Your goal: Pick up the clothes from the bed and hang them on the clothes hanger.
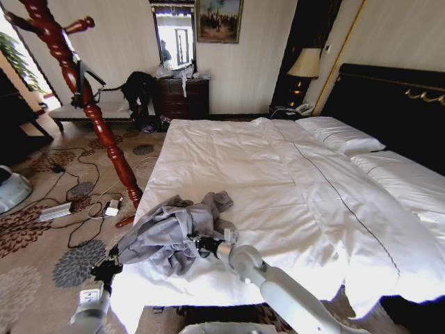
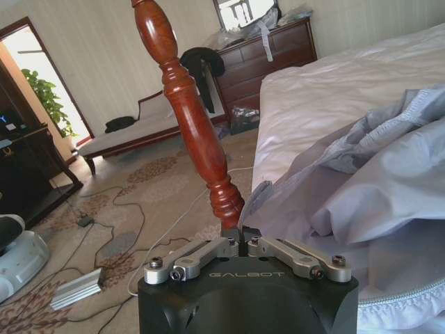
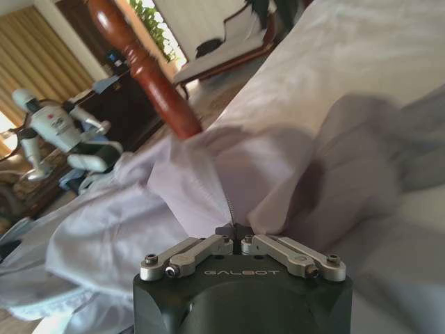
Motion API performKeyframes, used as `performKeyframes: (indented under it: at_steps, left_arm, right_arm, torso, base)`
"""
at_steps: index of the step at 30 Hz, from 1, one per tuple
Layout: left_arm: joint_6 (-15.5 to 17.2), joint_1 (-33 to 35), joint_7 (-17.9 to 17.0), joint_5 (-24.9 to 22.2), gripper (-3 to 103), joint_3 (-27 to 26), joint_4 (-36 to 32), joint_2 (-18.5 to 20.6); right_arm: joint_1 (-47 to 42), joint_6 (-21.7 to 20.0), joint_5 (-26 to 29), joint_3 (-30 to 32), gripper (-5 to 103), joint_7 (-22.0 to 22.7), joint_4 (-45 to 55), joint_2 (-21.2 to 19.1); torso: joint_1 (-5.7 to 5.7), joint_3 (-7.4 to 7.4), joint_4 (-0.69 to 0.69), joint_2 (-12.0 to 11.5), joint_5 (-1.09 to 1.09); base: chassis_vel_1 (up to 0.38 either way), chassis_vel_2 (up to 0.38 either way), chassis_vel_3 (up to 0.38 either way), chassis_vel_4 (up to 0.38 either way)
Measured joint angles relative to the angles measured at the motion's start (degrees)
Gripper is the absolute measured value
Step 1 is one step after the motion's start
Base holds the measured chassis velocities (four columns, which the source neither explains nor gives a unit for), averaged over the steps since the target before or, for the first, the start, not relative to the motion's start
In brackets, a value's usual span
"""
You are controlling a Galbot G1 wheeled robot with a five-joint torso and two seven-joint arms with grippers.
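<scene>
With both arms reaching up from the near edge, the left end effector (image 1: 111, 265) and right end effector (image 1: 200, 244) each pinch the shirt (image 1: 174, 226). Left wrist view: left end effector (image 2: 243, 235) fingers closed on a thin strip of shirt (image 2: 361, 188) edge, fabric bunched just beyond and to the side of it. Right wrist view: right end effector (image 3: 235, 233) closed on a fold beside the zipper line, shirt (image 3: 208, 181) spread right ahead of it.

Shirt hangs stretched between the two end effectors, crumpled, lifted at the grip points, its far part lying on the bed (image 1: 278, 181) near the foot corner. Left end effector sits off the bed edge over the carpet; right one is over the duvet.

Beyond the left end effector: wooden coat stand (image 1: 90, 104), upright, base on the carpet just beside the bed corner, cables around it on the floor.

Farther off past both: pillows (image 1: 341, 136) at the dark headboard, dresser (image 1: 182, 97) against the wall.
</scene>
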Motion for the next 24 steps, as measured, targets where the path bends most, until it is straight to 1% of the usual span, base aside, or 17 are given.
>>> performKeyframes:
  at_steps: [2,3,4,6,8,9,13,14,16,18,19,21,22,23,24]
  left_arm:
    - [0.0,-0.27,-0.06,0.03,0,0.09,-0.01,0.01]
    - [0.0,-0.39,-0.08,0.2,0,0.35,0.03,-0.04]
    - [0.0,-0.39,-0.08,0.2,0,0.35,0.03,-0.04]
    - [0.02,-0.7,-0.16,0.7,0,1.02,0.35,-0.18]
    - [0.06,-0.96,-0.24,1.05,0,1.56,0.5,-0.23]
    - [0.06,-0.96,-0.24,1.05,0,1.56,0.5,-0.23]
    - [0.11,-1.01,-0.28,1.16,0,1.51,0.12,-0.14]
    - [0.11,-1.01,-0.28,1.16,0,1.51,0.12,-0.14]
    - [0.11,-0.85,-0.28,1.14,0,1.0,-0.29,0.02]
    - [0.09,-0.57,-0.16,1.07,0,0.49,-0.52,0.06]
    - [0.09,-0.57,-0.16,1.07,0,0.49,-0.52,0.06]
    - [-0.06,-0.42,0.03,1.06,0,0.21,-0.47,0.07]
    - [-0.14,-0.42,0.14,1.05,0,0.14,-0.17,0.07]
    - [-0.22,-0.45,0.2,1.05,0,0.13,0.12,0.03]
    - [-0.22,-0.45,0.2,1.05,0,0.13,0.12,0.03]
  right_arm:
    - [-1.67,0.23,-0.92,4.55,0,0.14,3.83,-3.32]
    - [-2.35,0.5,-2.21,5.8,0,0.17,5.43,-4.5]
    - [-2.35,0.5,-2.21,5.8,0,0.17,5.43,-4.5]
    - [-3.7,1.36,-6.64,7.61,0,-0.11,8.28,-6.65]
    - [-4.91,2.04,-10.68,8.32,0,-0.55,10.19,-7.9]
    - [-4.91,2.04,-10.68,8.32,0,-0.55,10.19,-7.9]
    - [-7.46,1.79,-14.2,7.79,0,-1.08,13.33,-9.16]
    - [-7.46,1.79,-14.2,7.79,0,-1.08,13.33,-9.16]
    - [-9.17,1.52,-17.36,8.84,0,-1.64,13.77,-10.58]
    - [-12.16,1.52,-17.75,11.72,0,-2.13,14.34,-12.48]
    - [-12.16,1.52,-17.75,11.72,0,-2.13,14.34,-12.48]
    - [-15.63,1.56,-17.9,14.78,0,-2.74,14.92,-14.54]
    - [-18.01,1.68,-18.34,16.77,0,-3.13,15.42,-15.83]
    - [-20.0,1.67,-18.63,18.03,0,-3.45,15.86,-16.55]
    - [-20.0,1.67,-18.63,18.03,0,-3.45,15.86,-16.55]
  torso:
    - [0.0,0.0,0.0,0.0,0.0]
    - [0.0,0.0,0.0,0.0,0.0]
    - [0.0,0.0,0.0,0.0,0.0]
    - [0.0,0.0,0.01,0.0,-0.01]
    - [0.0,0.0,0.01,0.0,-0.01]
    - [0.0,0.0,0.01,0.0,-0.01]
    - [-0.01,-0.01,0.02,0.0,-0.01]
    - [-0.01,-0.01,0.02,0.0,-0.01]
    - [-0.01,0.0,0.01,0.0,0.0]
    - [-0.01,0.0,0.03,0.0,0.0]
    - [-0.01,0.0,0.03,0.0,0.0]
    - [-0.01,0.0,-0.01,0.0,0.01]
    - [-0.01,-0.01,0.0,0.01,-0.03]
    - [-0.01,-0.01,0.0,0.0,-0.02]
    - [-0.01,-0.01,0.0,0.0,-0.02]
  base:
    - [0.0,0.0,0.0,0.0]
    - [0.0,0.0,0.0,0.0]
    - [0.0,0.0,0.0,0.0]
    - [0.0,0.0,0.0,0.0]
    - [0.0,0.0,0.0,0.0]
    - [0.0,0.0,0.0,0.0]
    - [0.0,0.0,0.0,0.0]
    - [0.0,0.0,0.0,0.0]
    - [0.0,0.0,0.0,0.0]
    - [0.0,0.0,0.0,0.0]
    - [0.0,0.0,0.0,0.0]
    - [0.0,0.0,0.0,0.0]
    - [0.0,0.0,0.0,0.0]
    - [0.0,0.0,0.0,0.0]
    - [0.0,0.0,0.0,0.0]
